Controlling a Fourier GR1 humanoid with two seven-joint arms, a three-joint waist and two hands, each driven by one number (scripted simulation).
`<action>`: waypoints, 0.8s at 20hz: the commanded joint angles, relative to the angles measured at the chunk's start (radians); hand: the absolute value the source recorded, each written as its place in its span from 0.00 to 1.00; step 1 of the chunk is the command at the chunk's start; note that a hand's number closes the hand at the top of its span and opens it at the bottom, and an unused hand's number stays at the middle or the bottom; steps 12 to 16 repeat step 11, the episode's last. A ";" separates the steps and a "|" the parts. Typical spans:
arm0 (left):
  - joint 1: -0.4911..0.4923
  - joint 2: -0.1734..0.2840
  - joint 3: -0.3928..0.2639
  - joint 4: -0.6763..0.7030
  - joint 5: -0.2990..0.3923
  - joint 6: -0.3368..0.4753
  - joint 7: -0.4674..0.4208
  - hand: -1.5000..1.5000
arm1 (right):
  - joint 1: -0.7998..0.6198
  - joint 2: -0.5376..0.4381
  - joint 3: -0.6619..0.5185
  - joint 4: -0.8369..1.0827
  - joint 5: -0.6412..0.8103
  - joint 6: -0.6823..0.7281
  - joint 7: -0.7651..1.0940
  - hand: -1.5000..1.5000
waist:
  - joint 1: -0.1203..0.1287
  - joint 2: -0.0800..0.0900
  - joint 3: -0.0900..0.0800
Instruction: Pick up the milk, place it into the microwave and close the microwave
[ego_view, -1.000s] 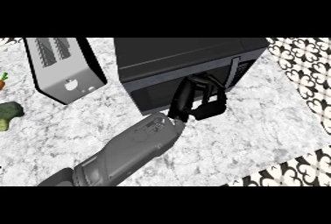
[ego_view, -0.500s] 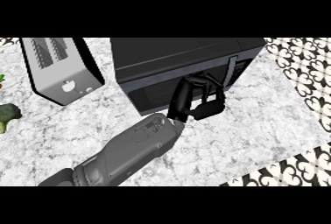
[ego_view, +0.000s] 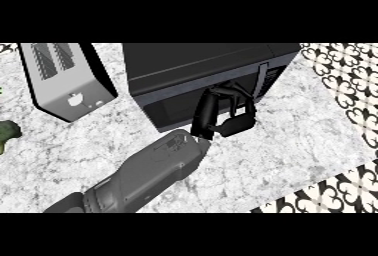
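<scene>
The black microwave (ego_view: 199, 62) stands at the back middle of the counter, and its door (ego_view: 173, 107) looks closed flat against the front. My left hand (ego_view: 238, 122) rests against the door's right part near the control strip, with its fingers (ego_view: 227, 92) touching the front and holding nothing. Its grey forearm (ego_view: 148, 172) comes in from the lower left. The milk is not visible in this view. My right hand does not show.
A silver toaster (ego_view: 66, 75) stands left of the microwave. Something green (ego_view: 6, 131) lies at the left edge. The marble counter (ego_view: 295, 145) ends at the patterned floor tiles (ego_view: 347, 80) on the right and lower right.
Almost nothing differs: my left hand stays against the microwave's front, and the scene has only drifted very slightly sideways in the view.
</scene>
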 joint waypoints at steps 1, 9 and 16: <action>-0.044 0.001 0.049 0.094 0.033 0.001 -0.007 1.00 | 0.000 -0.014 -0.002 -0.001 -0.018 0.012 0.006 0.00 | -0.016 0.017 0.000; -0.036 0.001 0.043 0.113 0.055 0.002 -0.064 1.00 | -0.005 -0.031 -0.016 -0.011 -0.035 0.013 0.013 0.00 | -0.015 0.023 -0.001; -0.054 0.001 0.041 0.116 0.063 0.015 -0.060 1.00 | -0.005 -0.034 -0.013 -0.019 -0.044 0.020 0.013 0.00 | -0.024 0.019 0.001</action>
